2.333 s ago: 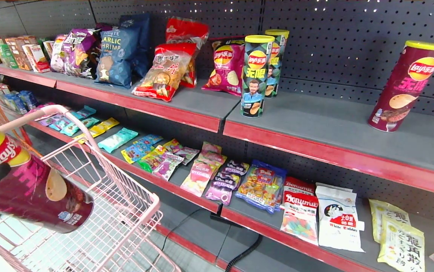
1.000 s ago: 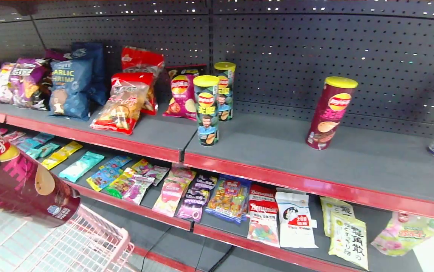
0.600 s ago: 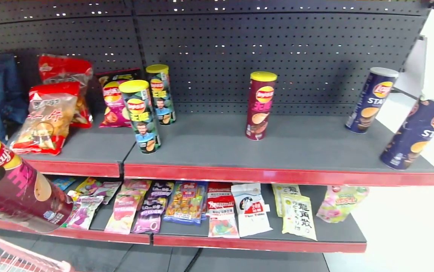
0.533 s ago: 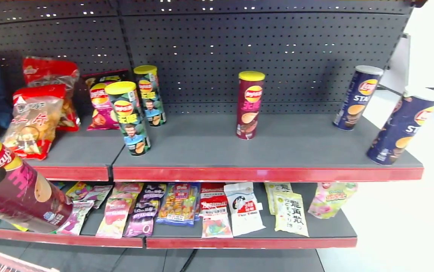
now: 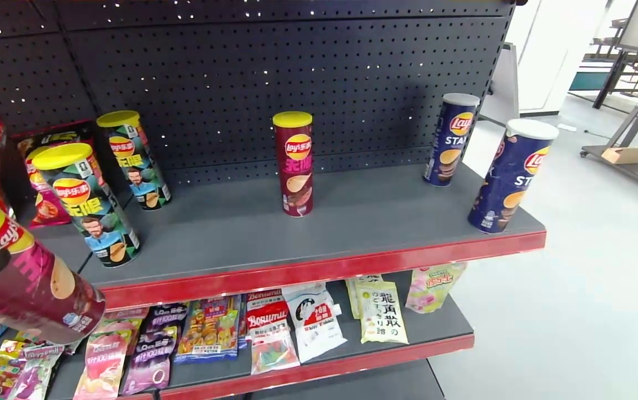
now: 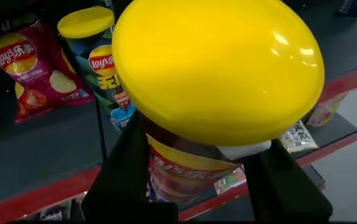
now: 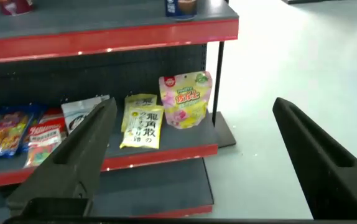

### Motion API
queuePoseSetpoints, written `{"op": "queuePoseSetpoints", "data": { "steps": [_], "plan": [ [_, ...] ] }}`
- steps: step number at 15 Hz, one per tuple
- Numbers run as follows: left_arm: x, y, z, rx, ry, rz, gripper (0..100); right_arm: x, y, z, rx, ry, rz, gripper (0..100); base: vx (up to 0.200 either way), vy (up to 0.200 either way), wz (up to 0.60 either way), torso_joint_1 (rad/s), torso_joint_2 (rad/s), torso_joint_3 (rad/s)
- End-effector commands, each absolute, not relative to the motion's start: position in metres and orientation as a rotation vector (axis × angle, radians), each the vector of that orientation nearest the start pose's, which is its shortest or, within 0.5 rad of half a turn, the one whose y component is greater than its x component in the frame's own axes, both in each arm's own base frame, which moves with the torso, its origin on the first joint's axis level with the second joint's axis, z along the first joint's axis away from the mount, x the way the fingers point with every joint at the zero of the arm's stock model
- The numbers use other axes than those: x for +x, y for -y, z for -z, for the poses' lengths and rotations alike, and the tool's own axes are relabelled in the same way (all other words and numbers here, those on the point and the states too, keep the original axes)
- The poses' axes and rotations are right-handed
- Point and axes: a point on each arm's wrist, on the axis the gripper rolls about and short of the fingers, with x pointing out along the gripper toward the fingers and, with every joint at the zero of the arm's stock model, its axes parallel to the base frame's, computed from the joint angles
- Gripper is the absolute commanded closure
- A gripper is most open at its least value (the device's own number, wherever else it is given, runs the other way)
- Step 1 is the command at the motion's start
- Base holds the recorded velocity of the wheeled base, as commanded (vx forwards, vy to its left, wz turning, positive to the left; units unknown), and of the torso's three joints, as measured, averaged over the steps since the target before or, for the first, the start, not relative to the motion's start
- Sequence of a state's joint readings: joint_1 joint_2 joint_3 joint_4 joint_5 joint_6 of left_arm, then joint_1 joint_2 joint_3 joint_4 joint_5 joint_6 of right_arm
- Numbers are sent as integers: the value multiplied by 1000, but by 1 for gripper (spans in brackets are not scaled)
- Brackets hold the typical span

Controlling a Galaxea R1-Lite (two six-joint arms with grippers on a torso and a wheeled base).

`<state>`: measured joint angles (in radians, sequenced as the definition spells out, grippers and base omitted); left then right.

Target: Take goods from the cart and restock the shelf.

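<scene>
A maroon chip can with a yellow lid (image 6: 219, 68) lies tilted in my left gripper (image 6: 194, 146), which is shut on its body just below the lid. In the head view this can (image 5: 30, 283) hangs at the lower left, in front of the upper shelf's red edge (image 5: 319, 269). A matching maroon can (image 5: 294, 164) stands upright mid-shelf. My right gripper (image 7: 194, 106) is open with nothing in it, low down before the lower shelf (image 7: 160, 155).
Two green cans (image 5: 88, 203) stand at the shelf's left and two navy cans (image 5: 511, 175) at its right end. Bare grey shelf (image 5: 230, 222) lies around the maroon can. Candy bags (image 5: 313, 325) cover the lower shelf. Open floor (image 5: 574, 278) is to the right.
The head view has swung right along the shelf, so the pink cart and most of the snack bags have slid out of the picture. The held can keeps its place at the lower left.
</scene>
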<state>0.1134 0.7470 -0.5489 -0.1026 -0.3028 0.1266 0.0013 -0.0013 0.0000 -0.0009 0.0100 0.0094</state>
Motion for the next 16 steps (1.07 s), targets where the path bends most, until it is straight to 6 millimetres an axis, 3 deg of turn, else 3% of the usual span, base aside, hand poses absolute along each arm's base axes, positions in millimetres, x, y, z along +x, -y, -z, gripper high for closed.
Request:
{"op": "queuePoseSetpoints", "data": {
  "steps": [1,4,8,9,10,11,13,15,16],
  "plan": [
    [67,-1,-234,108,-78,197,100,-23,0,-76,9,1,-12,0,0,0,0,0,0,0],
    [64,-1,-235,110,-67,196,100,-23,0,-76,8,1,-12,0,0,0,0,0,0,0],
    [32,3,-214,128,-10,193,100,-22,-1,-79,-44,1,-48,0,0,0,0,0,0,0],
    [23,4,-207,132,10,192,100,-22,-2,-113,-47,15,-119,0,0,0,0,0,0,0],
    [14,5,-201,137,30,193,100,-4,-3,-153,-16,-57,-146,0,0,0,0,0,0,0],
    [8,6,-198,138,36,199,100,9,-4,-174,-20,-83,-205,0,0,0,0,0,0,0],
    [-1,7,-196,141,51,220,100,36,-10,-197,-88,-139,-398,0,0,0,0,0,0,0],
    [-4,8,-195,143,60,222,100,89,-29,-219,-105,-168,-527,0,0,0,0,0,0,0],
    [-3,7,-196,144,57,216,100,129,-51,-233,-112,-102,-604,0,0,0,0,0,0,0]
  ]
}}
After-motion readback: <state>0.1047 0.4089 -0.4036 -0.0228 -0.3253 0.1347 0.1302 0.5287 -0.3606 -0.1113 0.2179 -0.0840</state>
